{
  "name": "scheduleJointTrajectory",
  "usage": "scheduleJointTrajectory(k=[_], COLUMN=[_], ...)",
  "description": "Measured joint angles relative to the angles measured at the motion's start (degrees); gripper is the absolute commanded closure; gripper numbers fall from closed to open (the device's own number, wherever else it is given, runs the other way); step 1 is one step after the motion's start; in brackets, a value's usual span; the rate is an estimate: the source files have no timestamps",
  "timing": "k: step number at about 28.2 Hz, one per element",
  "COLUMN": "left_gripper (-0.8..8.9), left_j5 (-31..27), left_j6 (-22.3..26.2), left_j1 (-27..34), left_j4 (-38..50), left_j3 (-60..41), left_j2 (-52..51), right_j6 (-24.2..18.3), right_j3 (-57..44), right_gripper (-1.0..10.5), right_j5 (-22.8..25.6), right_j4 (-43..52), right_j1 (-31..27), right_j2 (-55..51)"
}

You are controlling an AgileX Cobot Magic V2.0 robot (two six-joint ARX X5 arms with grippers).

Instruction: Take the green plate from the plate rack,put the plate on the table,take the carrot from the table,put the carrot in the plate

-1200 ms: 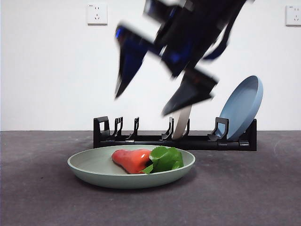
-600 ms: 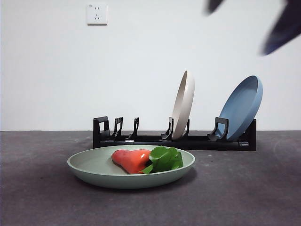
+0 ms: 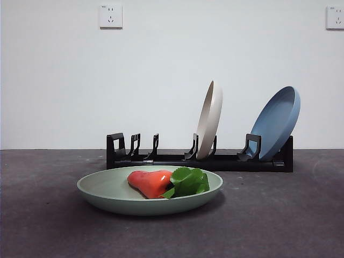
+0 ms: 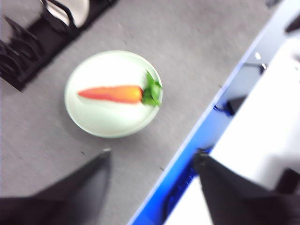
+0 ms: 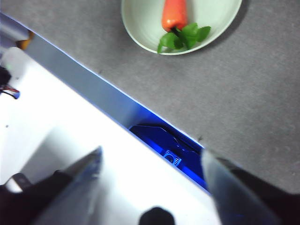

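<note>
Both end effectors hang high above the counter (image 3: 48, 226), empty: the left end effector (image 4: 152, 161) with jaws spread, the right end effector (image 5: 152, 161) likewise. One carrot (image 3: 151, 183) lies in the one green plate (image 3: 102, 196), flat on the counter before the rack (image 3: 172, 159). The rack holds two plates: a cream plate (image 3: 209, 119) upright near its middle and a blue plate (image 3: 277, 122) leaning at one end.

No words, brand names or numbers can be read on anything here. The wall socket (image 3: 110, 16) at the upper left has a tiny dark mark in its top corner, too small to make out, and the second socket (image 3: 335, 17) at the right edge shows the same kind of speck, equally unreadable. A pale outlined mark (image 5: 171, 157) sits on the blue surface in the right wrist view, too blurred to read.
</note>
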Motion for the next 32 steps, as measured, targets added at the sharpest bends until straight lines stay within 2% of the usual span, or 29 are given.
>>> scheduleJointTrajectory(k=[8, 28, 32], left_gripper=[8.17, 8.17, 8.17], left_j5=[2.7, 2.6, 1.4], left_j6=[0.0, -0.2, -0.2], left_j1=[0.0, 0.0, 0.5], left_j4=[-0.8, -0.7, 2.2], left_j3=[0.0, 0.0, 0.0], left_j2=[0.0, 0.0, -0.4], right_j6=[0.0, 0.0, 0.0], right_j3=[0.0, 0.0, 0.0], right_gripper=[9.5, 9.5, 9.5], right_j5=[-0.6, -0.6, -0.6], right_j4=[0.0, 0.0, 0.0], right_j1=[0.0, 0.0, 0.0], right_j2=[-0.5, -1.2, -1.2])
